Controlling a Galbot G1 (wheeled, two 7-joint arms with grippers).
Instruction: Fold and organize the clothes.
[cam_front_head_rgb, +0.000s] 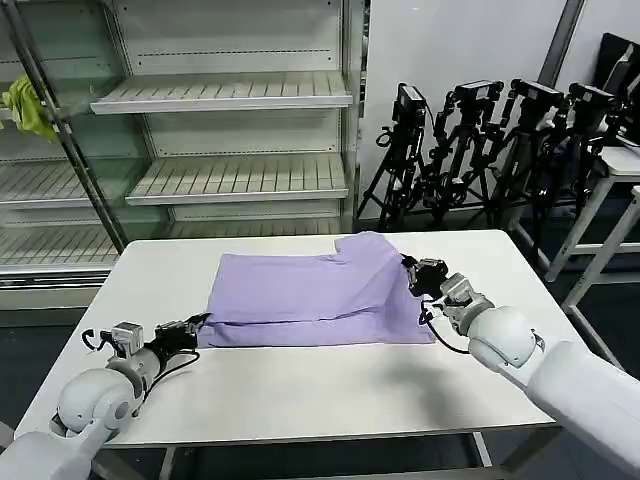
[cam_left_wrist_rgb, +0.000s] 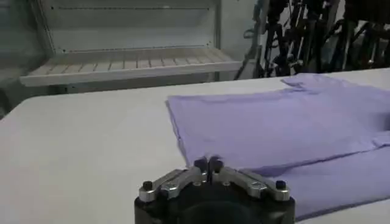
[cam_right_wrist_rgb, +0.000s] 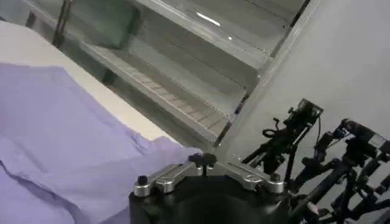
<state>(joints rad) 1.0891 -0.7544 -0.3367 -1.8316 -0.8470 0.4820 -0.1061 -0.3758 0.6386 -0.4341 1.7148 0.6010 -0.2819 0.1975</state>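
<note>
A lavender T-shirt (cam_front_head_rgb: 310, 290) lies on the white table (cam_front_head_rgb: 330, 385), plain side up and partly folded over itself. My left gripper (cam_front_head_rgb: 197, 325) is low at the shirt's near left corner, with its fingers shut on the hem (cam_left_wrist_rgb: 208, 163). At the shirt's right edge my right gripper (cam_front_head_rgb: 415, 272) is shut on the cloth (cam_right_wrist_rgb: 203, 159). The fabric (cam_right_wrist_rgb: 73, 128) rises from the table toward it, and the far right part of the shirt stands up in a hump (cam_front_head_rgb: 372, 245).
An open shelving unit (cam_front_head_rgb: 220, 95) stands behind the table, with a yellow-green cloth (cam_front_head_rgb: 28, 105) hanging at its left. Black tripods (cam_front_head_rgb: 480, 140) crowd the back right, and another white table (cam_front_head_rgb: 625, 165) is at the right. Bare tabletop lies in front of the shirt.
</note>
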